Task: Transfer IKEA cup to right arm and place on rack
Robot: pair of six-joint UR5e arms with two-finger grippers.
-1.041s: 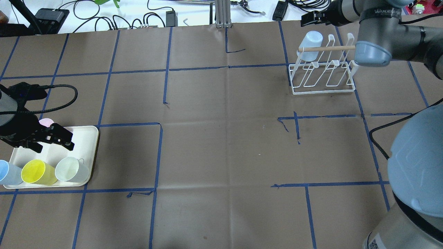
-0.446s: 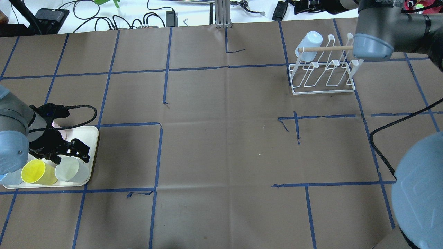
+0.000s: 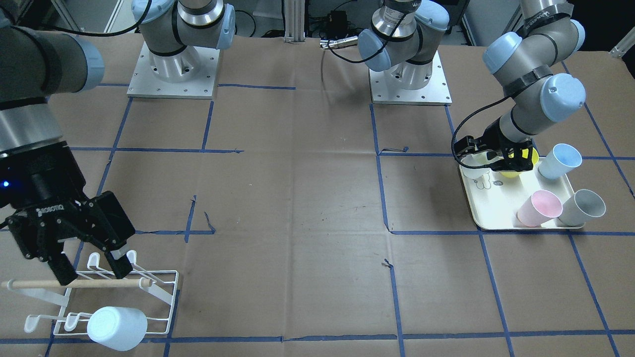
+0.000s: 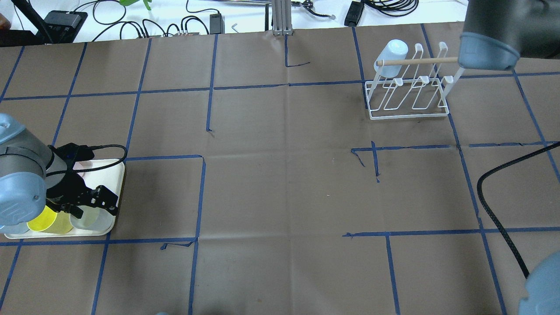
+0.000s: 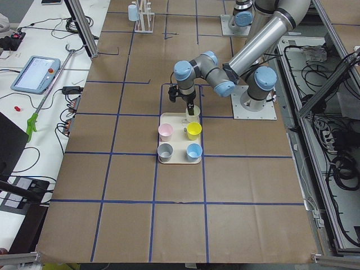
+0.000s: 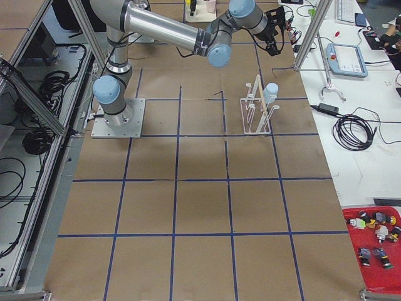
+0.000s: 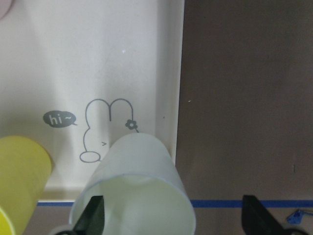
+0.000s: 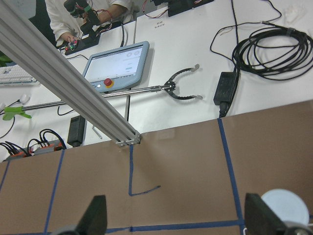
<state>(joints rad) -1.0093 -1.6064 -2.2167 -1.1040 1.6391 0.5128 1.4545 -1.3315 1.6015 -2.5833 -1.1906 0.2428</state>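
Pale green cup (image 4: 97,219) sat on cream tray (image 4: 109,168), lower left of overhead view. Left gripper (image 7: 173,218) spread at it, right gripper (image 8: 176,220) spread too. Likely light, slick, thin plastic: pinch wall near rim.

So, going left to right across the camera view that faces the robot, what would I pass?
Upturned pale blue cup on the rack → left gripper over the tray → pink cup → grey cup.
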